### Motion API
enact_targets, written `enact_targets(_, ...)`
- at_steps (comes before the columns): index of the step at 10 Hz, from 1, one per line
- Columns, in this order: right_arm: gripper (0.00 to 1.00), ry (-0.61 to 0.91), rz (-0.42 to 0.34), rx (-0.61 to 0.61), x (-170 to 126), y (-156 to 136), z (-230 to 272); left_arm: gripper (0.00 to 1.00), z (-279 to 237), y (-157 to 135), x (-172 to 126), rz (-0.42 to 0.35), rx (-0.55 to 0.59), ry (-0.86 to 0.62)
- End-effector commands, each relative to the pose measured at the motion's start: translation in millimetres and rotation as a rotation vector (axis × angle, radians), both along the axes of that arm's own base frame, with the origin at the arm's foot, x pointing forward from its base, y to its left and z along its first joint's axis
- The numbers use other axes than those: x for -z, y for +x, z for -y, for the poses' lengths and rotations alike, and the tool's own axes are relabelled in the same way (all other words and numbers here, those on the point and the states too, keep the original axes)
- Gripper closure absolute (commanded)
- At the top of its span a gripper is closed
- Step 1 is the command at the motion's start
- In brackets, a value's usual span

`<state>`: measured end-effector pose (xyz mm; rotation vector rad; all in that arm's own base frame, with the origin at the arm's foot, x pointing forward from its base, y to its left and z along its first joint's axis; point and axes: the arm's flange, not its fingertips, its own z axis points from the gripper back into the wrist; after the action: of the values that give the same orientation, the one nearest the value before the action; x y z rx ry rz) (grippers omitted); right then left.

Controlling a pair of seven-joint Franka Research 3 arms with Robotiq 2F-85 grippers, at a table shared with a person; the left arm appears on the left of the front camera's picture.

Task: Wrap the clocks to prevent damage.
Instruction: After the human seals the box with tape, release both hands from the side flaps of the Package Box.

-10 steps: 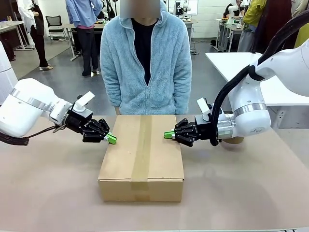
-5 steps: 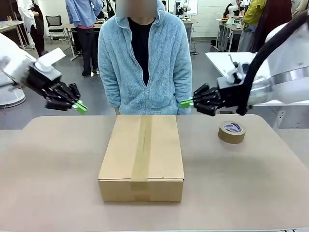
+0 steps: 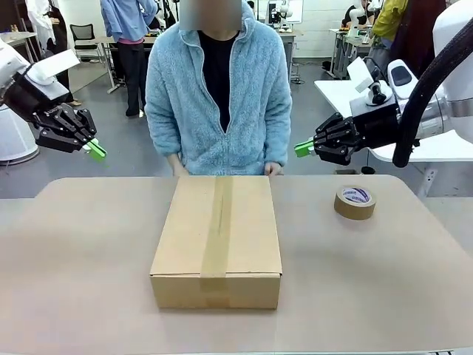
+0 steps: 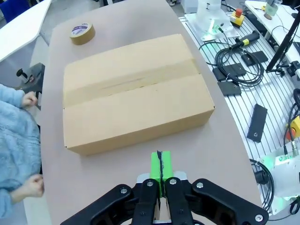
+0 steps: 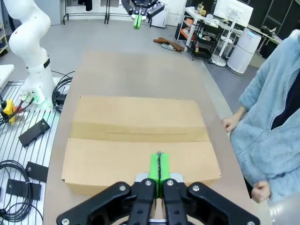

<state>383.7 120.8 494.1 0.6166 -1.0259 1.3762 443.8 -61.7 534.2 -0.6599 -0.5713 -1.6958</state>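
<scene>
The bubble-wrapped bundle of clocks is out of view. A cardboard box (image 3: pixel 218 237) sealed with a brown tape strip lies in the middle of the table, and it also appears in the left wrist view (image 4: pixel 136 93) and the right wrist view (image 5: pixel 140 140). My left gripper (image 3: pixel 94 150) hangs high off the table's far left corner, green pads pressed together and holding nothing (image 4: pixel 160 164). On the other side, my right gripper (image 3: pixel 301 149) hovers above the far right of the box, shut and empty as well (image 5: pixel 159 166).
A brown tape roll (image 3: pixel 355 202) lies on the table right of the box (image 4: pixel 82 33). A person in a light blue fleece stands at the far edge, with one hand (image 3: pixel 177 168) by each far corner of the box. Cables and devices (image 4: pixel 243 51) lie on the rack beside the table.
Both arms have lifted from the box's sides and swung up and outward. The tape roll came into view. The person's hands have come forward to the table edge.
</scene>
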Motion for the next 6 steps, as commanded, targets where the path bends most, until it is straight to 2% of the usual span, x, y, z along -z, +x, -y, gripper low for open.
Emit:
enact_targets(1,0.99,0.018,-0.004,-0.012,5.6,6.8,0.5,1.0,3.0,3.3,5.2,-0.005,0.007,-0.008)
enact_targets(6,0.99,0.018,-0.004,-0.012,5.6,6.8,0.5,1.0,3.0,3.3,5.2,-0.005,0.007,-0.008)
